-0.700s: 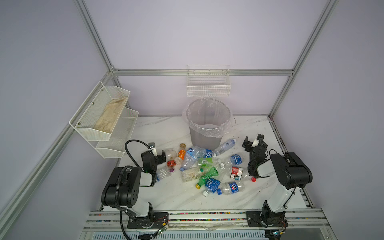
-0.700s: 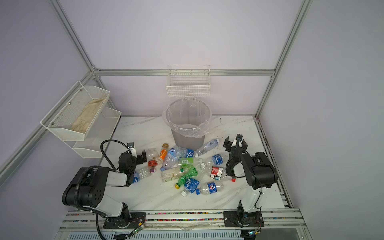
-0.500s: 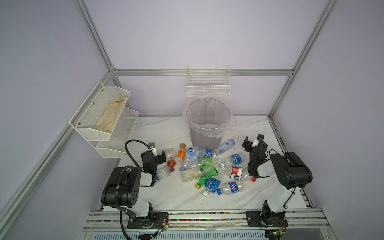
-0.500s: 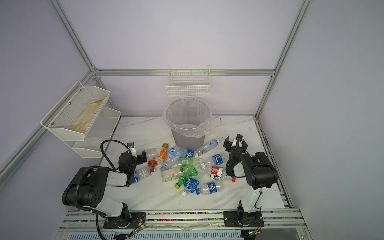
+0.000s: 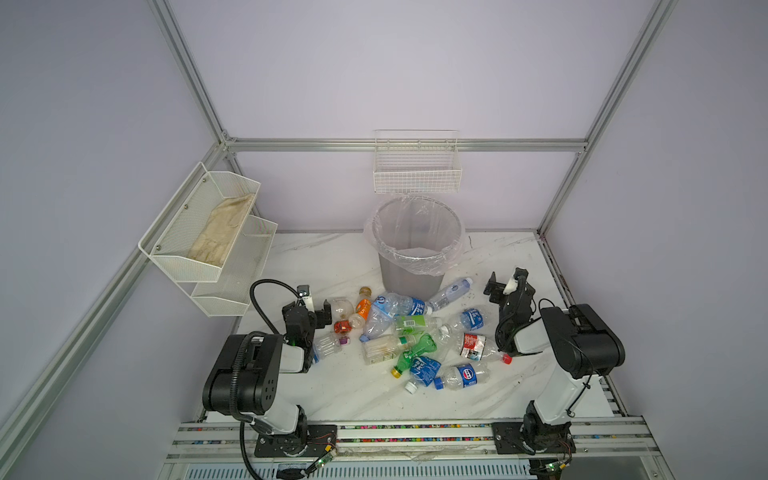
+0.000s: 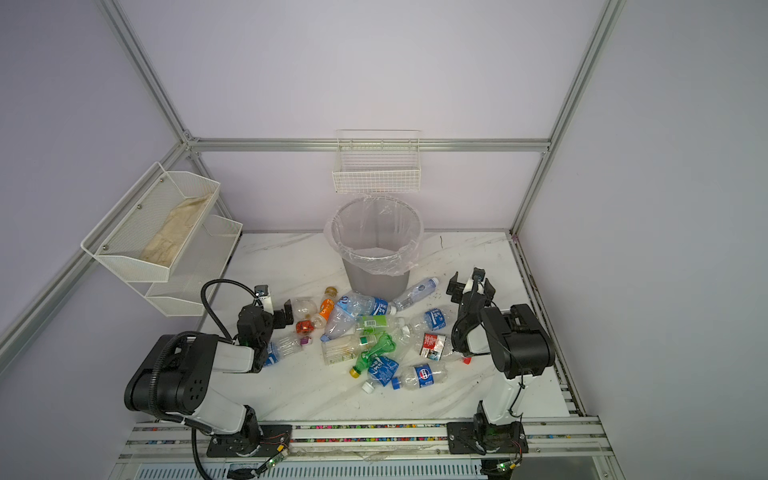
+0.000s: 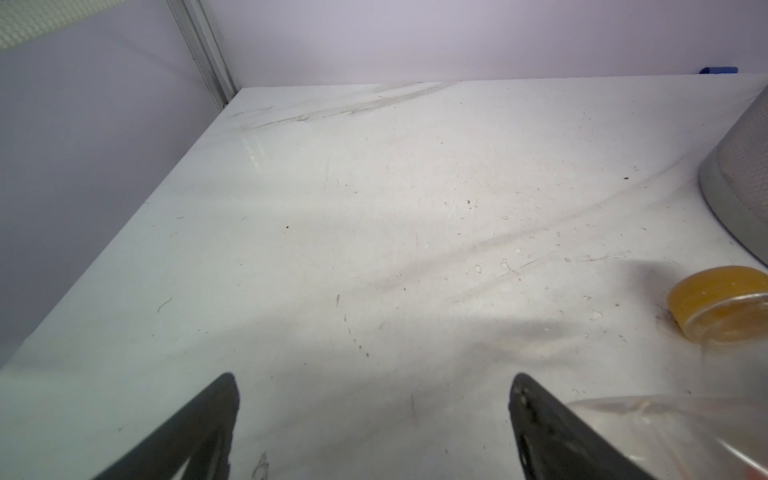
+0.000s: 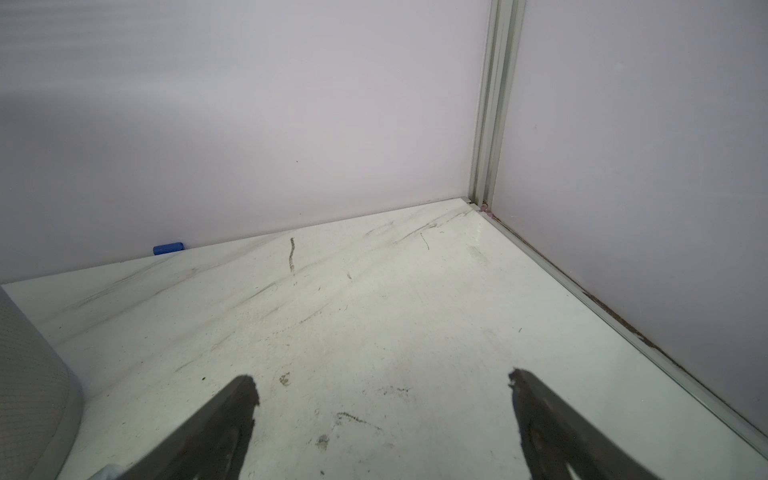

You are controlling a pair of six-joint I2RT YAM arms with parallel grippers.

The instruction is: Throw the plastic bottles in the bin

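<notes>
Fifteen or so bottles lie heaped mid-table, just near of the bin, which looks empty. In both top views the left gripper and right gripper flank the heap, jaws wide, holding nothing.

In the left wrist view, a clear bottle lies just beside one finger; a careless close could flick it away.

In the right wrist view, bare table lies ahead. A low swing might topple the bin.

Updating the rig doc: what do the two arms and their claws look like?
The left arm and right arm match: bulky black joint housings joined by white links. A thick black ribbed cable arcs over the left arm, and a thinner black cable runs along the right. The left claw and right claw each have two dark tapered fingers, with no markings visible.
</notes>
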